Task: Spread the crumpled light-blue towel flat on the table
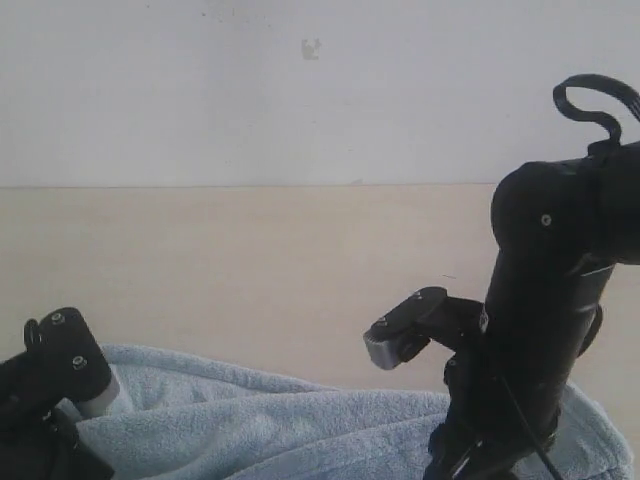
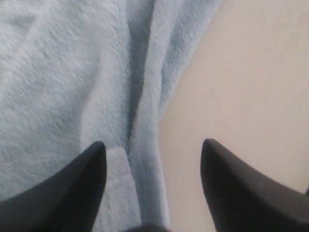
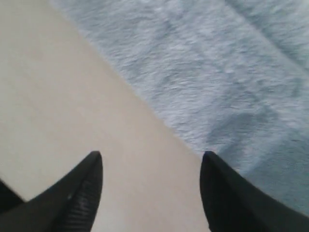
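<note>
Pale-blue towel [image 1: 300,430] rumpled on beige table [image 1: 250,270], left jaws spread astride its edge, right jaws likewise

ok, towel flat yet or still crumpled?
Still crumpled. The towel shows raised ridges in the exterior view, and a deep fold runs beside its edge in the left wrist view. Its near part is out of frame.

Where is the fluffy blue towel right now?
In the exterior view the towel lies rumpled on the table along the bottom, with the left gripper and right gripper open over its edges.
</note>
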Robot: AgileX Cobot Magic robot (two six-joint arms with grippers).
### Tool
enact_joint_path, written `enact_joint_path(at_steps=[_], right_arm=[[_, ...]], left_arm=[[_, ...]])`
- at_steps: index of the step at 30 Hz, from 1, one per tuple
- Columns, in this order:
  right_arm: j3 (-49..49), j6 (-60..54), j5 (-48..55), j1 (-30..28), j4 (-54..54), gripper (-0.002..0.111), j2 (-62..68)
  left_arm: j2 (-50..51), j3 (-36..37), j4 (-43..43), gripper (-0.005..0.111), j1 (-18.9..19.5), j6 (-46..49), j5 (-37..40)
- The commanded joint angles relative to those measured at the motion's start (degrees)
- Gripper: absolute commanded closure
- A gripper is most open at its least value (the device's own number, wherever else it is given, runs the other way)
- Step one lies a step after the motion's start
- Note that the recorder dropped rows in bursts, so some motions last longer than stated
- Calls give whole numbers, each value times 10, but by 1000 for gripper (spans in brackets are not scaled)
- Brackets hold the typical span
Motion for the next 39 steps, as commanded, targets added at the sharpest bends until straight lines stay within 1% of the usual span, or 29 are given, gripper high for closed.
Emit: enact_joint_path(at_steps=[1, 2, 3, 4, 5, 6, 7, 8, 9, 10, 11, 12, 14, 16, 17, 21, 25, 31, 36, 39], right_arm=[[-19, 229, -34, 0, -227, 50, -1], [-19, 284, -36, -1, -289, 50, -1], [-17, 363, -36, -13, -375, 50, 1], [-17, 388, -40, -34, -392, 50, 5], [-17, 388, -51, -65, -381, 50, 9], [-17, 376, -68, -109, -358, 50, 15], [-17, 344, -86, -153, -306, 50, 17], [-17, 281, -97, -198, -222, 50, 17], [-17, 198, -101, -242, -101, 50, 14], [-17, 99, -93, -281, 23, 50, 14], [-16, -3, -67, -310, 136, 50, 17], [-12, -87, -39, -332, 221, 50, 20], [-7, -124, -28, -338, 251, 50, 21], [0, -124, -45, -338, 245, 50, 25], [5, -124, -56, -338, 241, 50, 28], [23, -115, -89, -338, 217, 50, 36], [35, -114, -110, -338, 217, 50, 37], [38, -112, -169, -338, 215, 50, 37], [38, -58, -193, -338, 165, 50, 38], [38, -41, -191, -338, 159, 50, 44]], left_arm=[[-23, -38, 17, 50, 1, 6, -58], [-25, -41, 24, 50, 1, -4, -62], [-22, -41, 80, 50, 1, -41, -67], [-13, -41, 159, 50, 2, -100, -67], [-1, -41, 236, 50, 5, -185, -66], [15, -41, 309, 50, 7, -277, -55], [28, -42, 362, 50, 7, -355, -32], [36, -47, 367, 50, 7, -399, -10], [35, -58, 338, 50, 7, -405, 9], [31, -75, 307, 50, 7, -381, 26], [29, -93, 276, 50, 7, -357, 33], [29, -103, 252, 50, 7, -336, 34], [36, -105, 212, 50, 7, -300, 27], [55, -100, 173, 50, -1, -241, 27], [64, -99, 169, 50, -5, -222, 27], [111, -89, 184, 50, -14, -200, 23], [148, -89, 226, 50, -14, -216, 28], [186, -89, 242, 50, -14, -226, 40], [189, -89, 270, 50, -14, -254, 40], [189, -89, 285, 51, -14, -262, 38]])
